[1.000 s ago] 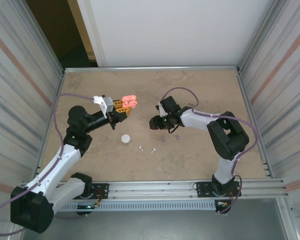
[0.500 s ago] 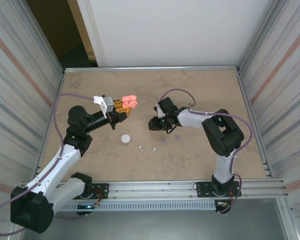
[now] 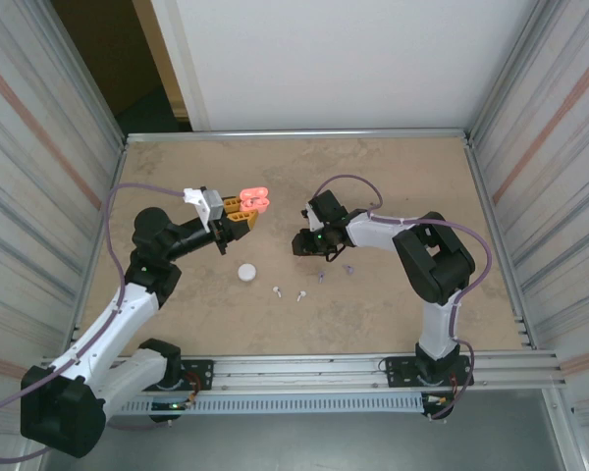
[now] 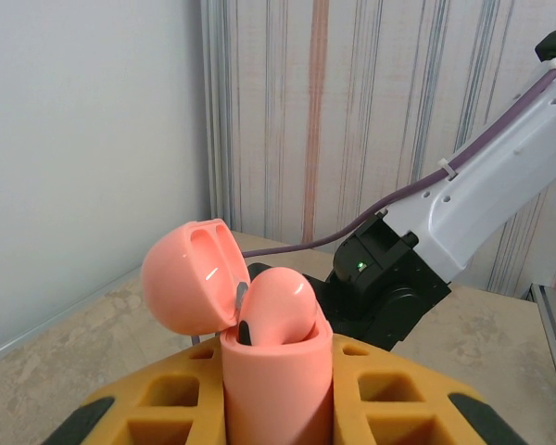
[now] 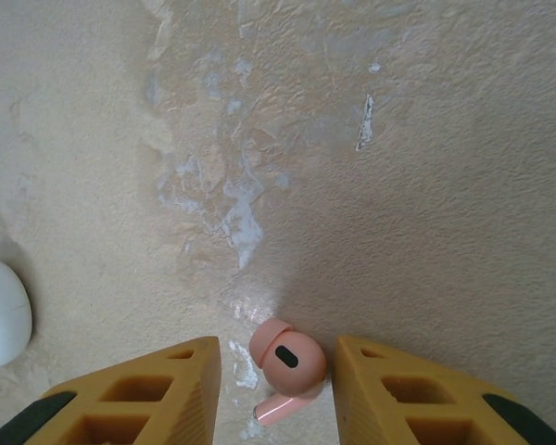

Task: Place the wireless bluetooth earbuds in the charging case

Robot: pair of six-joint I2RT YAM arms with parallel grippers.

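On the table [image 3: 393, 177], right pincer [image 5: 278, 371] narrowed round coral earbud [image 5: 287, 357] — elbow [image 3: 434, 257] shifted left

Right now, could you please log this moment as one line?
left fingers: shut on open coral case | right fingers: open, straddling coral earbud on table

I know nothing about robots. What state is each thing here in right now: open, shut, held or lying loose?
Coral-pink pebble-shaped plastic charging case: lid open, gripped.
Left arm's yellow fingers: shut on that case.
Right arm's yellow fingers: open, straddling an earbud.
Coral-pink stemmed earbud: lying on the beige table between them.
White pebble-shaped case: closed, lying loose.
Two white earbuds: lying loose.
Two purple earbuds: lying loose.
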